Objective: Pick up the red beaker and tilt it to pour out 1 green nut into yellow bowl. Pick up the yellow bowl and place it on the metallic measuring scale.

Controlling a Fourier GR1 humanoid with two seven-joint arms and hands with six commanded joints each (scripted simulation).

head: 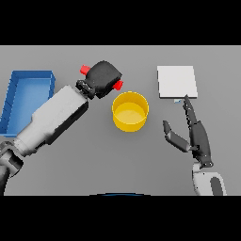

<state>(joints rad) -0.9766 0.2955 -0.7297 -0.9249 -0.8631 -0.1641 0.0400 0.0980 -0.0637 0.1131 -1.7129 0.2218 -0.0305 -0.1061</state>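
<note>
A bare test bench of a lab kind: a plain grey surface (94, 160) with no walls or furnishings in sight. On it stand a metallic measuring scale (176, 81), a blue tray (12, 96), a yellow bowl (130, 111) and a red beaker (85, 70), all plain, unmarked pieces set out for handling.

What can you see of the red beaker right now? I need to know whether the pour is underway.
Only two small red bits of the red beaker show, one at each side of the left hand, whose dark fingers are curled round it and hide the rest. It is held tipped on its side, its right end just above the yellow bowl's upper left rim. No green nut is visible.
</note>
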